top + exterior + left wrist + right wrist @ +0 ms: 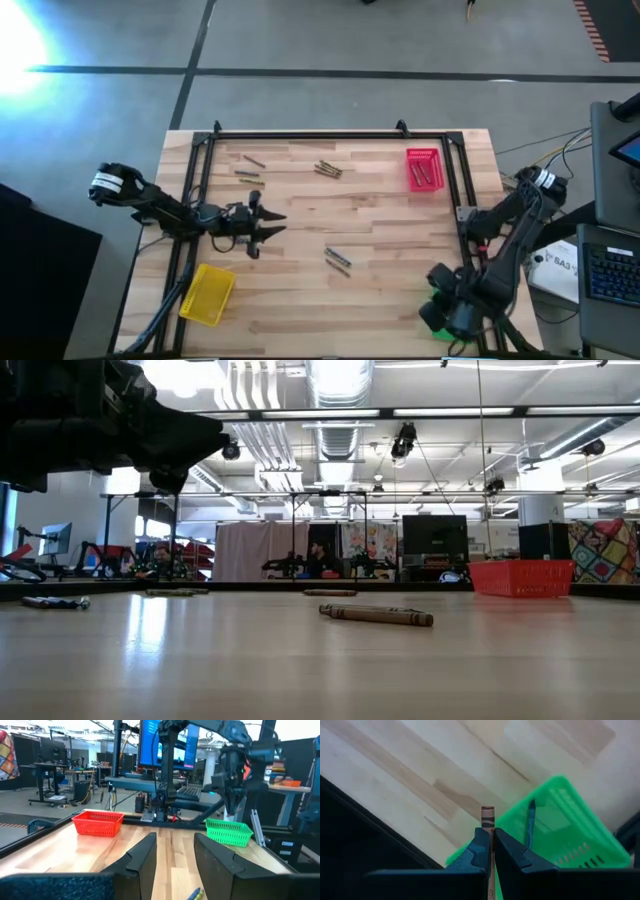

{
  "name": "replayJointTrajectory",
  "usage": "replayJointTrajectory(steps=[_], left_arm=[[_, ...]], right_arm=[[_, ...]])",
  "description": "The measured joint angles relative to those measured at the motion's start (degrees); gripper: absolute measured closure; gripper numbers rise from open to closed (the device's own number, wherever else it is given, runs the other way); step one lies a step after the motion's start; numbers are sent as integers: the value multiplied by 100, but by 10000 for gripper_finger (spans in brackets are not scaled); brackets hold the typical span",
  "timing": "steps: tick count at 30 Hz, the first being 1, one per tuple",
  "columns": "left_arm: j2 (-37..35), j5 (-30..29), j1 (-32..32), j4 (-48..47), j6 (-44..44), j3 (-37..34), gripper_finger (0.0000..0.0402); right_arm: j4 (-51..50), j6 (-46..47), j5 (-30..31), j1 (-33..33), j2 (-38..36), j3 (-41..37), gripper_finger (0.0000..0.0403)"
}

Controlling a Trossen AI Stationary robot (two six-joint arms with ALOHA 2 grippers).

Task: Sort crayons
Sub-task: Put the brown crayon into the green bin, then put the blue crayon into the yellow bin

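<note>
The right gripper (491,851) pinches a brown crayon (488,821) above the green tray (570,827), which holds a blue crayon (530,822). Beyond the tray, loose crayons (337,259) lie on the pale wood table (380,300). The left gripper (172,857) hovers narrowly parted, empty, far across from the tray; monitors fill the room behind.

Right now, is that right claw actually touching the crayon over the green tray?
Touching. The right wrist view shows the right gripper shut on a brown crayon, its fingers pressed against both sides, above the green tray.
</note>
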Motion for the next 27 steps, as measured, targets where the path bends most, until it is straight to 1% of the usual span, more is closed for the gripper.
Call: replayJointTrajectory(steps=[4, 7, 11, 16, 19, 20, 22, 24, 27], left_arm=[[0, 2, 2, -68, 0, 105, 287], [0, 2, 2, -202, 0, 167, 287], [0, 3, 1, -324, 0, 230, 287], [0, 4, 2, -451, 0, 299, 287], [2, 7, 0, -498, -2, 316, 287], [2, 7, 0, -507, -1, 319, 287], [2, 7, 0, -540, -1, 366, 287], [1, 7, 0, -540, -2, 410, 287], [2, 7, 0, -576, -4, 495, 287]], right_arm=[[12, 254, -2, 250, 195, 0, 387], [-6, 264, -5, 295, 334, 0, 371], [-84, 255, -154, 293, 440, 0, 347], [-414, 299, -154, 279, 375, 0, 335], [-677, 223, -21, 198, 224, 0, 334], [-736, 99, 117, 152, 169, 0, 334], [-777, -218, 604, 18, 75, 0, 335], [-770, -692, 1227, -168, -10, 0, 336], [-725, -1546, 2334, -542, -63, -11, 333]])
